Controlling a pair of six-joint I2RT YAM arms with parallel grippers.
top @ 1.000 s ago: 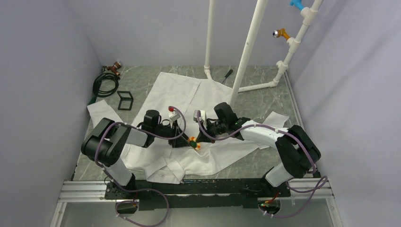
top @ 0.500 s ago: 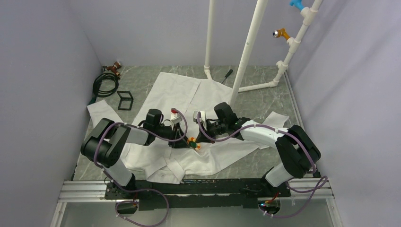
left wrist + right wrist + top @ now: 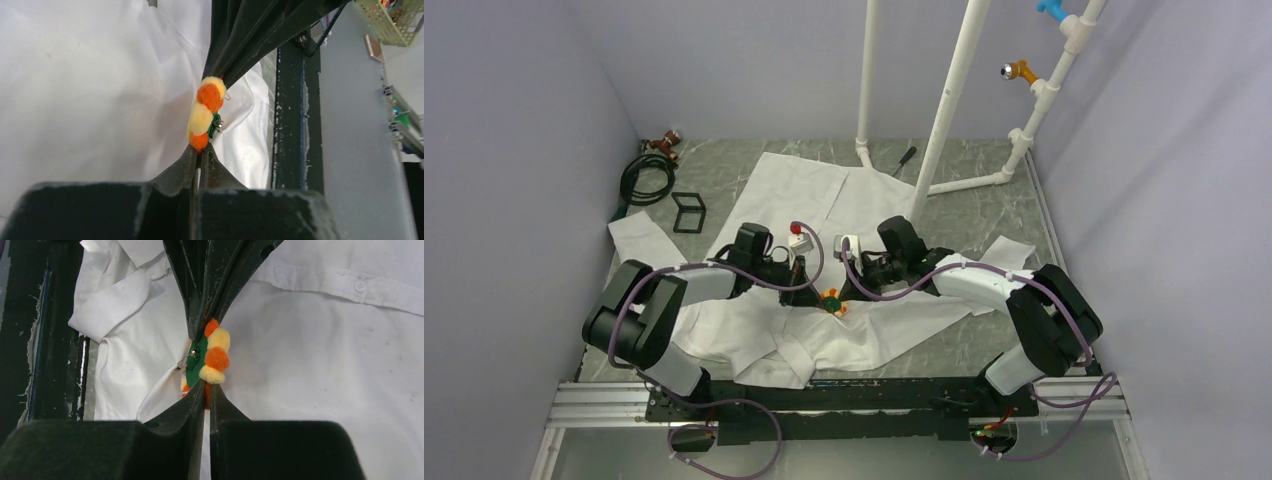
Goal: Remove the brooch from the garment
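The left gripper has closed in the last second, and the left fingers now pinch one rim of the brooch. It stands edge-up just above the garment (whether it is still pinned is unclear). The right fingers clamp the opposite rim, so unpinning looks ready to start.

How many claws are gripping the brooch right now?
2. The left claw pinches one edge of the brooch, the right claw the opposite edge, over the white shirt.
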